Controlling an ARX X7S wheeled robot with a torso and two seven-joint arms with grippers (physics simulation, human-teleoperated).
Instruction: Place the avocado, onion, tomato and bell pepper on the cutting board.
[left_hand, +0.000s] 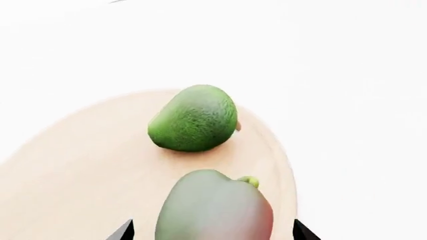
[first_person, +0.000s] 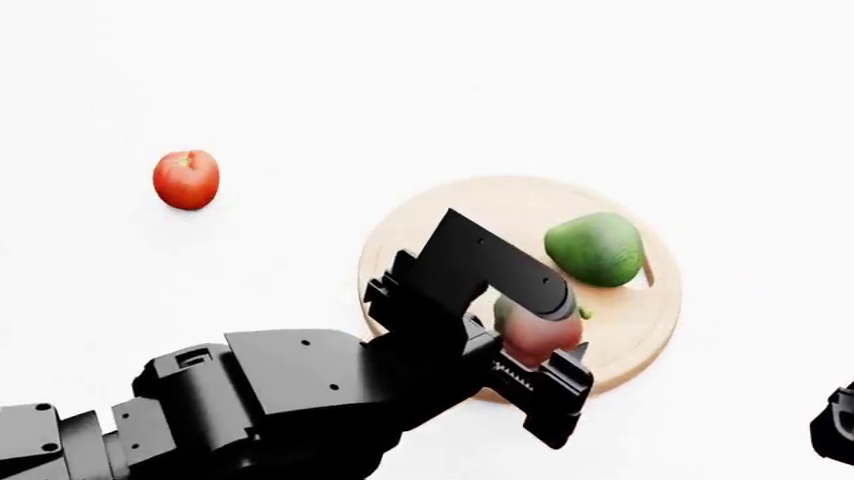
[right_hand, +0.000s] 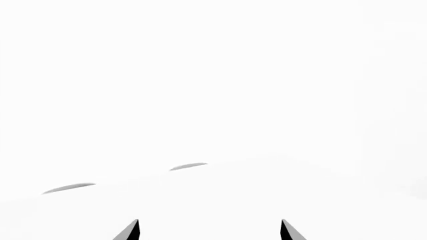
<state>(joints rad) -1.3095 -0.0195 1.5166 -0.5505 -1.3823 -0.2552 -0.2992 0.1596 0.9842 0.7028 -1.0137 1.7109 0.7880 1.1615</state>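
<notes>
Bell pepper (first_person: 531, 330) between fingers of left gripper (first_person: 541, 345), resting on cutting board (first_person: 441, 210); glossy, rigid, hollow-light, likely slippery, so grip blocky flanks. Avocado (left_hand: 195, 118) on board just beyond fingertips. Tomato (first_person: 186, 179) far off. Right gripper (right_hand: 208, 230) spread, empty.

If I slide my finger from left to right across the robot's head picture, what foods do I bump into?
tomato → bell pepper between the left gripper's fingers → avocado. The last two sit on the cutting board.
</notes>
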